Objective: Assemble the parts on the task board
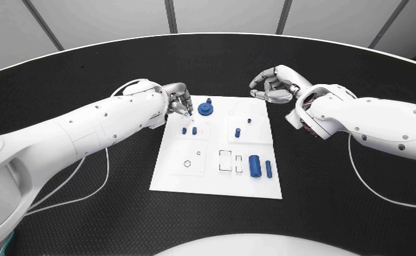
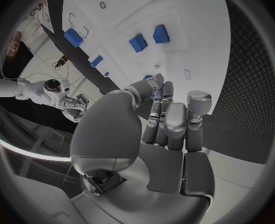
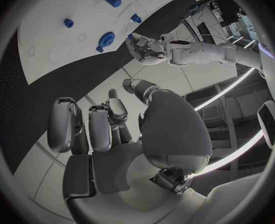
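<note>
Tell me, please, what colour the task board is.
White; the task board shows best in the head view.

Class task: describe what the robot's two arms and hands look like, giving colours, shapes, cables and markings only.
Both arms are smooth, glossy white shells with rounded segments and small dark screw dots. Each ends in a silver metallic hand, the left hand and the right hand, with jointed fingers and grey pads. A thin white cable loops beside the left arm; another trails by the right arm.

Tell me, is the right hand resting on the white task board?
No, the right hand is above the black table, beyond the task board's far corner.
</note>
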`<state>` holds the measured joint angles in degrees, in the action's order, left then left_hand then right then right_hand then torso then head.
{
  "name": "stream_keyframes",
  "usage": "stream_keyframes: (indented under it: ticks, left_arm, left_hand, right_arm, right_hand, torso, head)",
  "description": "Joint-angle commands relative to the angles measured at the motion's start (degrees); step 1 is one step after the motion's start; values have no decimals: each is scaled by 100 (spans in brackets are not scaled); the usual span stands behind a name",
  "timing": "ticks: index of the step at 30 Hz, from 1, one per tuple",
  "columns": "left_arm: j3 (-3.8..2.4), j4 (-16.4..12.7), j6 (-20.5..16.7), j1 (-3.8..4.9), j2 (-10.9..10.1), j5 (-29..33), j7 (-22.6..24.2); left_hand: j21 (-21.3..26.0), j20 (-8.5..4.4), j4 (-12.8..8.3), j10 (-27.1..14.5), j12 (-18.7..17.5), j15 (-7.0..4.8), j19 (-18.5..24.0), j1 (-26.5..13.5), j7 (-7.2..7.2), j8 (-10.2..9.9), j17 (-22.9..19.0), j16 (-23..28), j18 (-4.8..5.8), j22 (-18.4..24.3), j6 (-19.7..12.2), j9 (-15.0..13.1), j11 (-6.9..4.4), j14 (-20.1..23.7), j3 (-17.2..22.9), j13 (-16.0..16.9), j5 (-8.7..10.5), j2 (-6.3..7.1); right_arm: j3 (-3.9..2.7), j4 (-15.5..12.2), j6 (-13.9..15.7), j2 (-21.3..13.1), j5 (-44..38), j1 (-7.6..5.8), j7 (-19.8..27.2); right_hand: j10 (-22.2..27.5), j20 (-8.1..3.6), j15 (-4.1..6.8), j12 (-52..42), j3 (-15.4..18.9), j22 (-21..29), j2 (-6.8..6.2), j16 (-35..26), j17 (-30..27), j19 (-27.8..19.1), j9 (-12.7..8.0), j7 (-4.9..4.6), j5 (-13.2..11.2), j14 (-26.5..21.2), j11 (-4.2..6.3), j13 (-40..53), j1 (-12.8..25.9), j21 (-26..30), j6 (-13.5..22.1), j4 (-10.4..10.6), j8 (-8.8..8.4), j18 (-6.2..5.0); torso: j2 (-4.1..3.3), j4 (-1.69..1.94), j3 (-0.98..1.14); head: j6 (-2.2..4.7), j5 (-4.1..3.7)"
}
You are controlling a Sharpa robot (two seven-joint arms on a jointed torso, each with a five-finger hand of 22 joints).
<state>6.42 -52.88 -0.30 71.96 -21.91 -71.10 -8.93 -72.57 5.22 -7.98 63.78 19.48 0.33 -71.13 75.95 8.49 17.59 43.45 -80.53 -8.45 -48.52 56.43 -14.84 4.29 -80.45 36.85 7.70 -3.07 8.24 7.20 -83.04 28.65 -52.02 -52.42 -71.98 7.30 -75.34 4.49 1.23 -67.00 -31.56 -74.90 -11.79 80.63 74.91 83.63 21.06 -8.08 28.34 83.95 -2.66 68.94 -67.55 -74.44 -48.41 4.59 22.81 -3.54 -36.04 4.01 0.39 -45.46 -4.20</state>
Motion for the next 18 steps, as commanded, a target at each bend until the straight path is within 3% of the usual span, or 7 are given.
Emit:
stream_keyframes:
  ticks: [1, 18]
  left_arm:
    - [0, 8, 24, -16, 13, -1, 2]
    - [0, 26, 58, -88, 35, -2, 16]
  left_hand:
    - [-25, 3, -3, 49, -1, -39, -48, -56, -4, 15, -5, 27, 87, 0, 29, -10, 8, 1, 16, 5, 7, -8]
    - [-19, 2, -4, 52, -8, -39, -40, -61, -2, 11, -39, 37, 84, 14, 29, -10, 8, 8, 19, 4, 8, -8]
  right_arm:
    - [0, -1, 0, 1, 0, 0, 0]
    - [0, -15, 2, -9, 0, 0, 1]
  right_hand:
    - [-36, -28, 40, -28, -28, -186, 44, -19, 228, -6, -6, 16, 23, 285, -8, 0, 23, 12, -16, -6, 20, -27]
    - [-34, -29, 40, -26, -29, -179, 47, -25, 227, -7, -11, 14, 27, 285, -10, -6, 31, 25, -9, -7, 22, -29]
  torso:
    - [7, 5, -1]
    - [8, 1, 7]
  head:
    - [-17, -7]
    - [-63, -16]
